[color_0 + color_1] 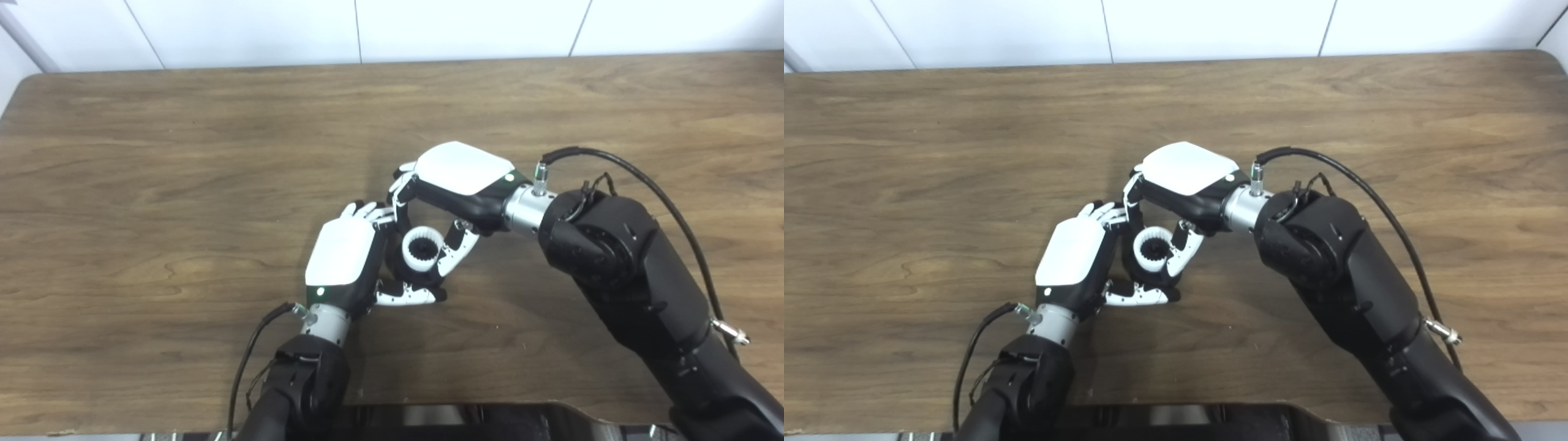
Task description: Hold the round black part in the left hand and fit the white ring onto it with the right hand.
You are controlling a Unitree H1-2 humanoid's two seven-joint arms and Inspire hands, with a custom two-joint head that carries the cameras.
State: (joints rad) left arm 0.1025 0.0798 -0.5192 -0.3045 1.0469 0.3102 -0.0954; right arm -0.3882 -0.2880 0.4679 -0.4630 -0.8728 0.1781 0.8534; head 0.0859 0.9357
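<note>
Item: ring [421,248], white, toothed inside, sitting just below table centre, on top of the black part [422,247], which is showing only as a dark core and rim beneath it.

Item: left hand [344,260], at 9 o'clock of the ring, is wrapping its fingers about the black part from the side, thumb lying across at 6 o'clock. You are holding the part here; keep this grip steady.

Item: right hand [460,177], at 1 o'clock of the ring, is pinching it narrowly, fingers [399,195] at 11 o'clock and thumb at 3 o'clock.

Step in hand, by judgement: seating the ring. You are pressing best if you are keeping it level, bearing straight down, and meshing the teeth before adding force. How far it is seated cannot be told.

Surroundings: table [184,153], wooden; right-arm cable [643,180] looping at 3 o'clock, well apart. Nothing is standing in the way except both hands' own crowded fingers, which are hiding the ring's lower edge.
</note>
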